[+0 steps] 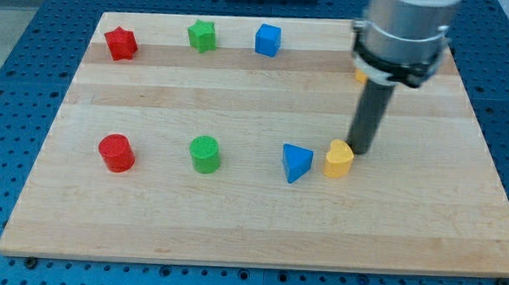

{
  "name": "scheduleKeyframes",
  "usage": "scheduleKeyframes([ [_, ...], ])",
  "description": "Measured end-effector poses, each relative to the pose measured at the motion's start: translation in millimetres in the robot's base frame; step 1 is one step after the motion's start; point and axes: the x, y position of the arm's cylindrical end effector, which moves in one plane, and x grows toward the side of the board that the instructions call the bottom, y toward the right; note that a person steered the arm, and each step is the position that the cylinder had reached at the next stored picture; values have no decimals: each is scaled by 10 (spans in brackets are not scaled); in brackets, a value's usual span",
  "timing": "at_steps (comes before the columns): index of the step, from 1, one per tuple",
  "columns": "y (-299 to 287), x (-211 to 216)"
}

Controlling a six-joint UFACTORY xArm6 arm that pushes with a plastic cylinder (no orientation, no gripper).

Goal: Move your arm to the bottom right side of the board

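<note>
My tip (358, 151) rests on the wooden board (259, 230), right of centre, just right of and touching or nearly touching the yellow block (338, 159). A blue triangular block (296, 162) lies left of the yellow one. Further left in the same row are a green cylinder (205, 154) and a red cylinder (116, 153). Along the view's top are a red star (120, 43), a green star (202, 36) and a blue block (268, 40). A second yellow block (360, 76) peeks out behind the arm.
The arm's grey body (404, 32) hangs over the board's top right. A blue perforated table (13, 77) surrounds the board.
</note>
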Motion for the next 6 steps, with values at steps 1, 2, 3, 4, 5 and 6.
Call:
scheduleKeyframes([
  [1,-88,0],
  [2,-88,0],
  [3,-326,-14],
  [4,-1273,-48],
  [5,-1361,-59],
  [6,-1176,-59],
])
